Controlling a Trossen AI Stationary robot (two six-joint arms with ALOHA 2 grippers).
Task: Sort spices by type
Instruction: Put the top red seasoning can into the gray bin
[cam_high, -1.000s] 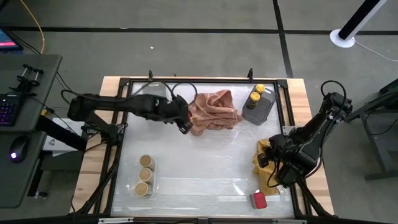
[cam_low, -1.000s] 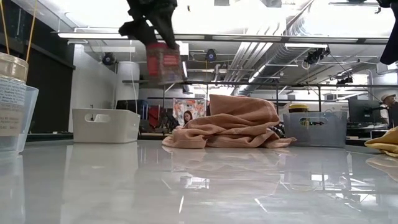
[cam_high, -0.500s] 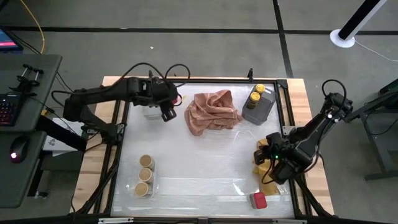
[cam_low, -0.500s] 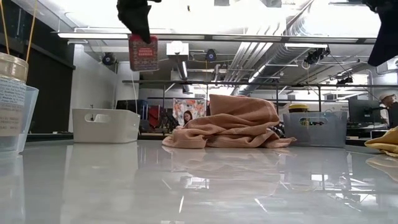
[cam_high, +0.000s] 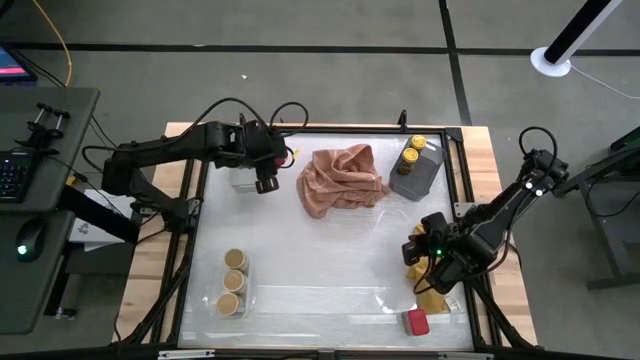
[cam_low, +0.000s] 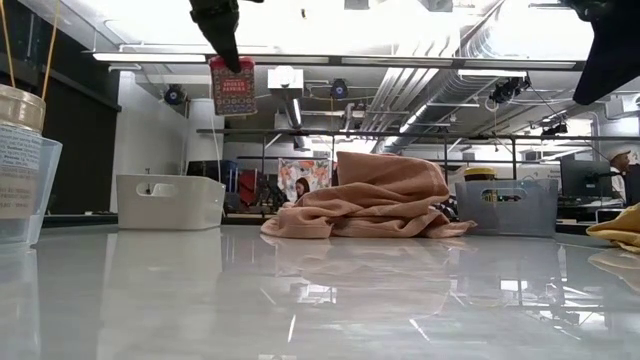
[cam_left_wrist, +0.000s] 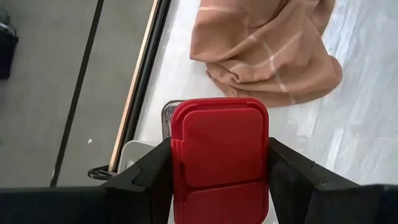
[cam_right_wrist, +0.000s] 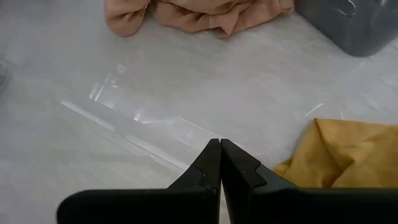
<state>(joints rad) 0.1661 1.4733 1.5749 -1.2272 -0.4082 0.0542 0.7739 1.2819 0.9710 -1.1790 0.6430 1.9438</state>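
a robotics lab or workshop: the glossy white table (cam_high: 330, 260) sits in a black metal frame on a grey concrete floor (cam_high: 300, 60), beside a desk with a keyboard (cam_high: 12, 178) and mouse (cam_high: 27, 240). behind it run exposed silver ceiling ducts (cam_low: 440, 70), strip lights and distant monitors.

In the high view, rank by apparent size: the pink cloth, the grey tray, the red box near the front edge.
1. pink cloth, clearly the largest.
2. grey tray, at the table's back right.
3. red box, the smallest.
All lie at table level, so nearness to the camera does not skew the order.
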